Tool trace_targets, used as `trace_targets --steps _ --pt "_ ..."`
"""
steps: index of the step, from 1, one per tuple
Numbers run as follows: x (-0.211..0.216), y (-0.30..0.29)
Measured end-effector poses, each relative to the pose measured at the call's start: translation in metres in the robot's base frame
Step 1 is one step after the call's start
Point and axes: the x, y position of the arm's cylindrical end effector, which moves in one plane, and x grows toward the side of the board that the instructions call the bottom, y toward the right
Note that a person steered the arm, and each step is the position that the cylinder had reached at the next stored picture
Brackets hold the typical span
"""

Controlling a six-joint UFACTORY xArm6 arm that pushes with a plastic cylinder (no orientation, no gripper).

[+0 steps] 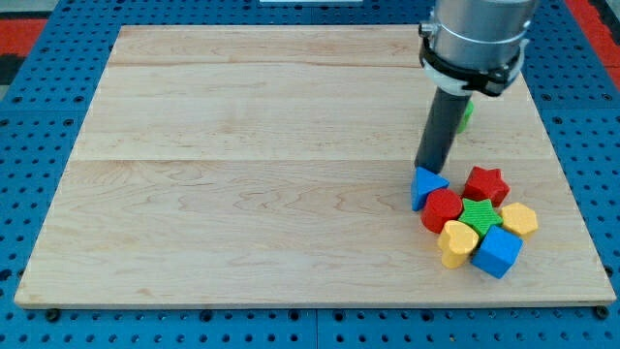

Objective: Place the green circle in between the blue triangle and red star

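My tip (430,168) rests at the top edge of the blue triangle (426,187), touching or nearly touching it. The red star (485,184) lies to the right of the triangle with a small gap between them. The green circle (468,115) is mostly hidden behind the rod and the arm's body; only a green sliver shows, toward the view's top from the red star.
A tight cluster sits below the triangle and star: a red rounded block (443,209), a green star-like block (479,213), a yellow hexagon (520,220), a yellow heart (456,242) and a blue cube (497,252). The wooden board's right edge (572,184) is close by.
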Motion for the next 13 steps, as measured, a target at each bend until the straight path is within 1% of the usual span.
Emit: trace_targets --steps 1,2,3,4,5,6,7,8,11,12,13 --pt "-0.024 0.048" --pt "-0.048 0.123" --pt "-0.099 0.118" --pt "-0.106 0.080" --pt "-0.084 0.073" --pt "-0.077 0.042" --pt "-0.077 -0.005" --pt "-0.067 -0.021" --pt "-0.022 -0.004" --pt "-0.054 0.000" --pt "-0.053 0.022"
